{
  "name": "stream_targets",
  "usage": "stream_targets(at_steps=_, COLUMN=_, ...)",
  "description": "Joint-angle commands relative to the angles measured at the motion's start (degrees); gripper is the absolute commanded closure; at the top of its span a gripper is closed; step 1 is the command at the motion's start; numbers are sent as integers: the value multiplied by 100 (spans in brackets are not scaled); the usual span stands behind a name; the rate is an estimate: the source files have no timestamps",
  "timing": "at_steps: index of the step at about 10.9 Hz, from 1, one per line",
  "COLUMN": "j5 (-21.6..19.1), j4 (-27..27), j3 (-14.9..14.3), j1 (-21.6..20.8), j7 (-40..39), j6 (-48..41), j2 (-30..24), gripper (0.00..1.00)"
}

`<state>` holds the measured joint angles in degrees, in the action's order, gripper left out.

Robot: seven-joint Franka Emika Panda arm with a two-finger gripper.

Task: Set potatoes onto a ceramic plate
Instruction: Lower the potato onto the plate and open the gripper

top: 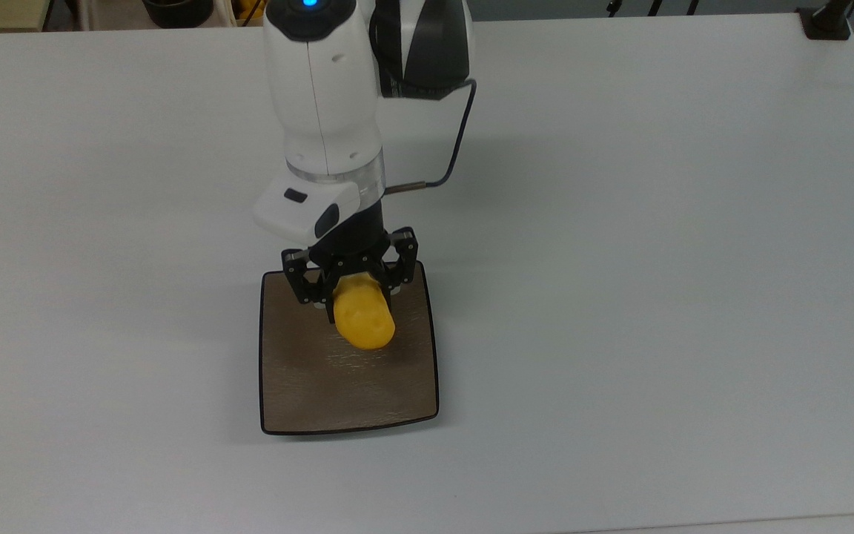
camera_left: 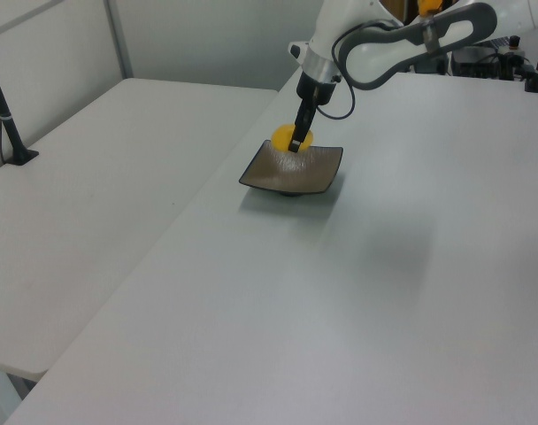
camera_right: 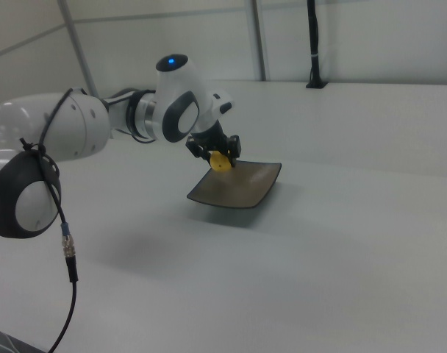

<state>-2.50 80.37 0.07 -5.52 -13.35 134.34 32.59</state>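
The pincer [top: 353, 293] is clamping the potato [top: 364, 319] and holding it over the plate [top: 345, 386], toward its far half in the top view. The carrying looks done; lowering and letting go are remaining.

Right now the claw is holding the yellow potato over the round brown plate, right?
Almost. The plate is square, not round: the top view shows four straight sides with rounded corners and a thin black rim. The rest is right: the claw holds the yellow potato over the brown plate.
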Motion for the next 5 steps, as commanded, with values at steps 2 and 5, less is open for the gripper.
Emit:
stream_targets(at_steps=2, j5=-58, j4=102, j3=-16, j1=7, j7=263, j6=785, j2=431, gripper=42)
stream_targets(at_steps=5, j5=65, j4=233, j3=-16, j1=7, j7=597, j6=1077, j2=591, gripper=18)
